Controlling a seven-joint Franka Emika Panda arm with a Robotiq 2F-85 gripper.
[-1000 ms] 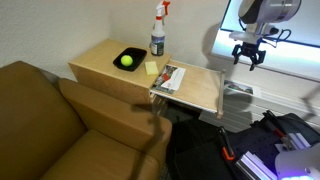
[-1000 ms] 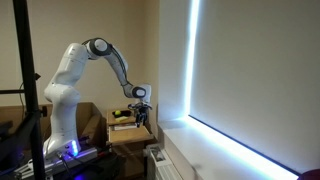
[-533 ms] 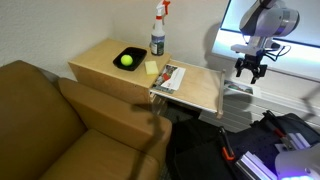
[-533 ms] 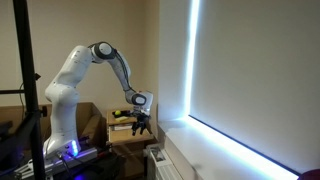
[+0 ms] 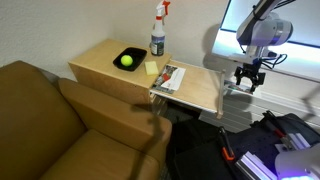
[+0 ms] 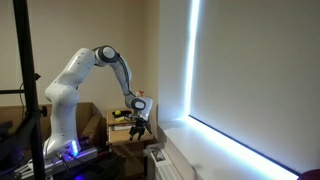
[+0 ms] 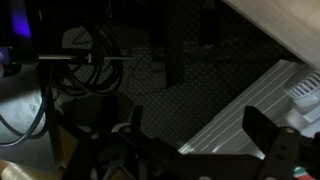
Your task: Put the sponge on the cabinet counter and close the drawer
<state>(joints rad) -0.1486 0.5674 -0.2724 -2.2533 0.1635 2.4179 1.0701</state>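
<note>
The yellow sponge lies on the tan cabinet counter, between the black tray and the drawer. The light wooden drawer stands pulled out from the cabinet. My gripper hangs in the air just beyond the drawer's front panel, a little above its level, and touches nothing. It also shows in an exterior view. In the wrist view my gripper is open and empty, with dark floor between the fingers.
A black tray with a yellow-green ball and a spray bottle stand on the counter. A flat printed packet lies in the drawer. A brown couch is beside the cabinet. Cables and a white ribbed panel lie below.
My gripper has moved down beside the drawer's front panel, from above its level. It has stayed open. The sponge and the drawer have not moved.
</note>
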